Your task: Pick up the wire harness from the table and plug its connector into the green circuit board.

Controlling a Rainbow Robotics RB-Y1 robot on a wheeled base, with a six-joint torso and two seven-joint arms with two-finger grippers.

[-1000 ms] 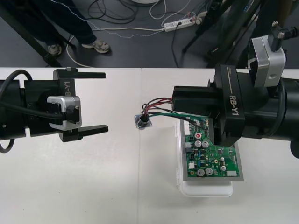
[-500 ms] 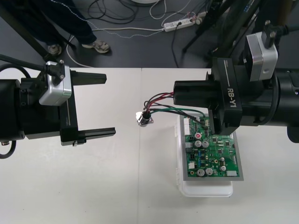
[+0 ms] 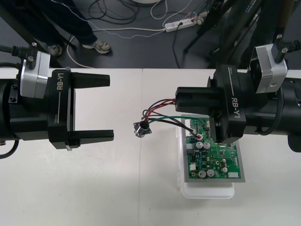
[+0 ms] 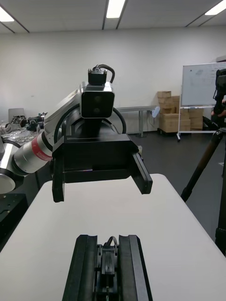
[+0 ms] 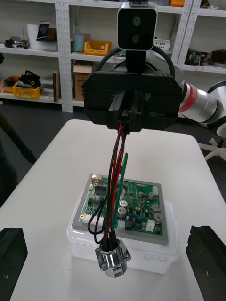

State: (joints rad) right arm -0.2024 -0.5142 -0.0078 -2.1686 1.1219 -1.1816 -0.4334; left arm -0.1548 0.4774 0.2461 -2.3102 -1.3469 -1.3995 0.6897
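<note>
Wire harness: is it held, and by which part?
The right gripper holds the wire harness at its plug end; the socket hangs free. The left gripper is open, empty.

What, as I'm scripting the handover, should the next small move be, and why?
Probably ease the open left gripper toward the metal socket, which hangs beside the green circuit board on wires from the right gripper, shut on the plug; steadying it likely helps aim the plug.

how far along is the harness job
Done: the harness is off the table, the right gripper shut on its plug end, socket dangling. In hand: it is held over the green board. Remaining: plugging it in. The left gripper stands open beside the socket.
</note>
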